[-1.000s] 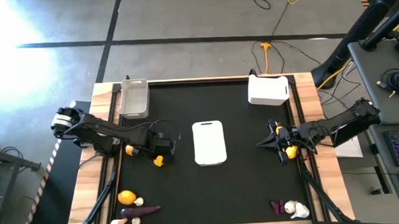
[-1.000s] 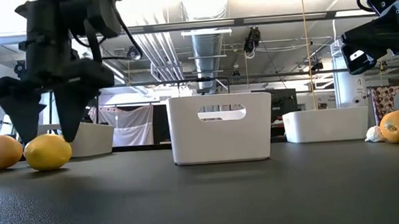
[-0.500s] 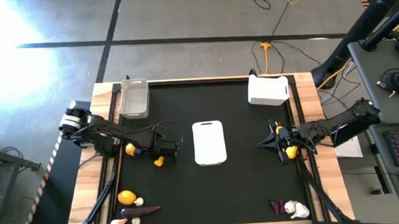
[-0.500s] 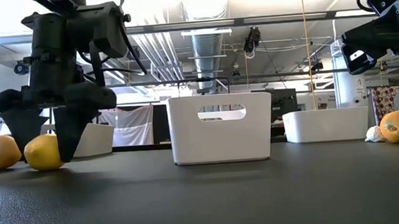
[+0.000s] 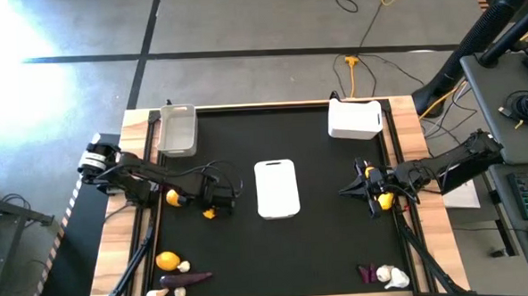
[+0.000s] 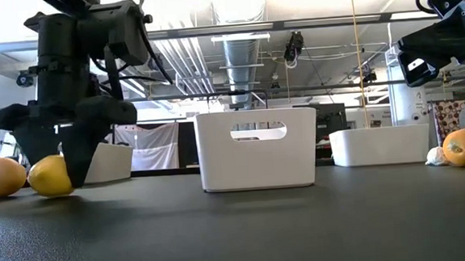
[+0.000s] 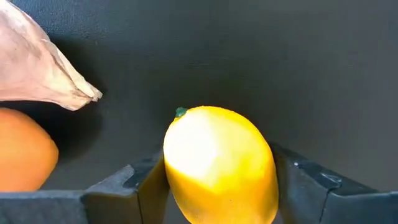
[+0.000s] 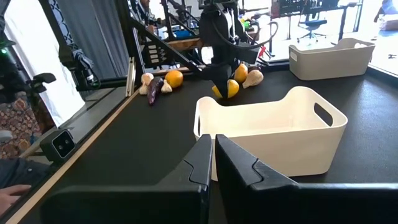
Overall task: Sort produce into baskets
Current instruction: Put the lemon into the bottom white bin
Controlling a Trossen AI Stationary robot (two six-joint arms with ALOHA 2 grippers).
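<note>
Lemon (image 7: 219, 163), smooth yellow oval, left of the white middle basket (image 5: 276, 188), left gripper (image 5: 210, 210) fingers straddling it, right gripper (image 8: 211, 163) closed, empty.

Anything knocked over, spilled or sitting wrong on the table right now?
Nothing stands out. All three baskets sit upright: grey, white, white centre. The remaining produce lies in loose clusters at the near corners and by the grippers, not spilled. The left gripper is down around a lemon.
</note>
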